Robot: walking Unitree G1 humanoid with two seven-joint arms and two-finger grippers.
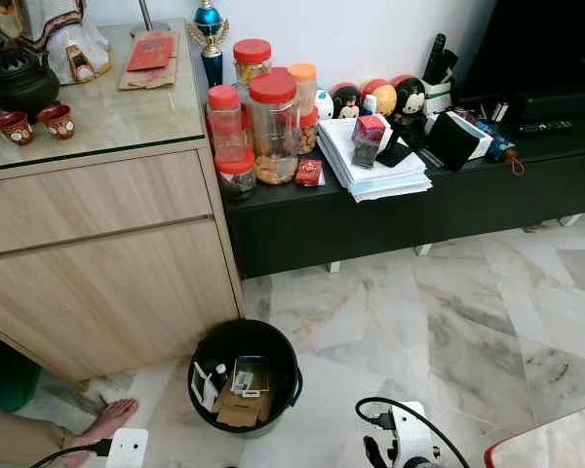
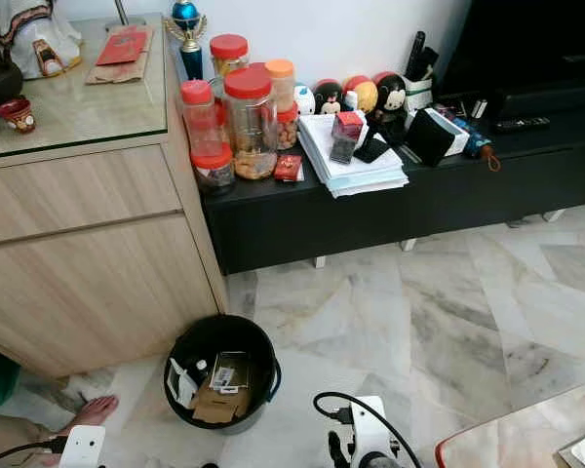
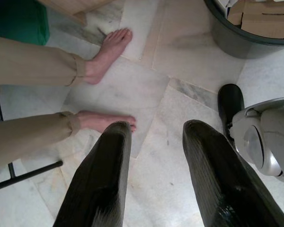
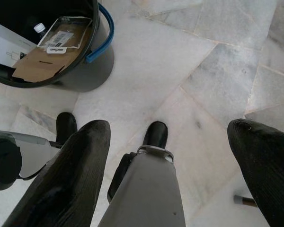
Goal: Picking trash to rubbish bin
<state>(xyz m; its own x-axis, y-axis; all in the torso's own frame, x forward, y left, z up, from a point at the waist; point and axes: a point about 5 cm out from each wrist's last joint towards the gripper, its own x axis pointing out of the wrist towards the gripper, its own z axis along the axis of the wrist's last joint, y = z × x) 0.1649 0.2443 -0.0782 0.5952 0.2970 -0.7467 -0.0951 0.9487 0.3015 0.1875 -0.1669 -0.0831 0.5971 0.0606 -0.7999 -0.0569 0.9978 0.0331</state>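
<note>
A black round rubbish bin with a blue handle stands on the marble floor in front of the wooden cabinet. Inside it lie flattened brown cardboard, a small packet and white packaging. The bin also shows in the right wrist view and the left wrist view. My left gripper hangs low over the floor, open with nothing between its fingers. My right gripper is open too, hanging above my own leg and feet, empty.
A person's bare feet and trouser legs are at my left, close to the bin. A light wooden cabinet stands left; a low black TV bench holds jars, papers and toys. A red-edged thing is at lower right.
</note>
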